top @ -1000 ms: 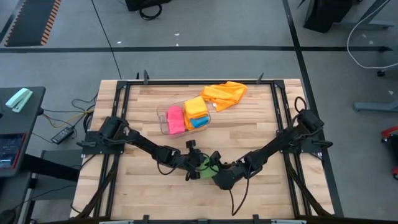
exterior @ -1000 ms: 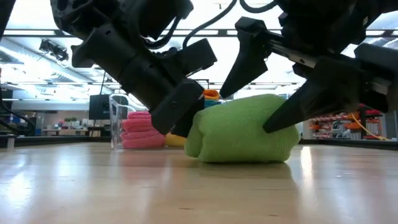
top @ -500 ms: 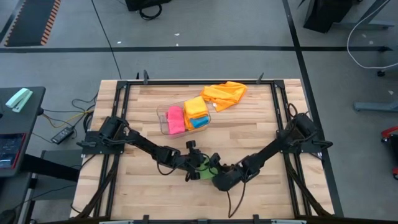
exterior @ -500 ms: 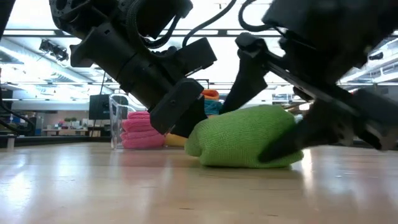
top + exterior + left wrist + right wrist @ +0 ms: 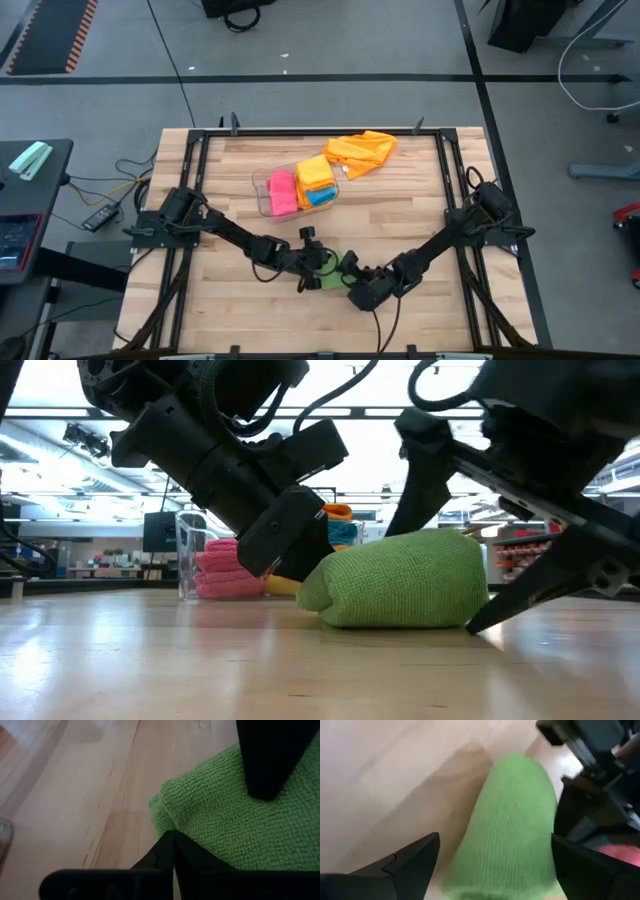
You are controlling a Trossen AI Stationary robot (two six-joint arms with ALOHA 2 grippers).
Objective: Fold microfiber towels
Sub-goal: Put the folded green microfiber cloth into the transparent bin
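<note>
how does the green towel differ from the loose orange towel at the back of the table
The green towel is folded into a compact bundle; the orange towel lies spread and rumpled. The green towel sits near the table's front between both grippers, with the left gripper shut on it and the right gripper open beside it; the orange towel lies untouched by the clear bin. Both rest on the wooden table.

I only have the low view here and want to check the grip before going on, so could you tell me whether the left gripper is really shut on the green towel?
Observer: Yes, the left gripper is shut on an edge of the green towel.
Operator: Thank you. Is the right one holding it too?
Observer: No, the right gripper is open, its fingers astride the towel.
Operator: What lies behind?
Observer: A loose orange towel lies beside the clear bin.
</note>
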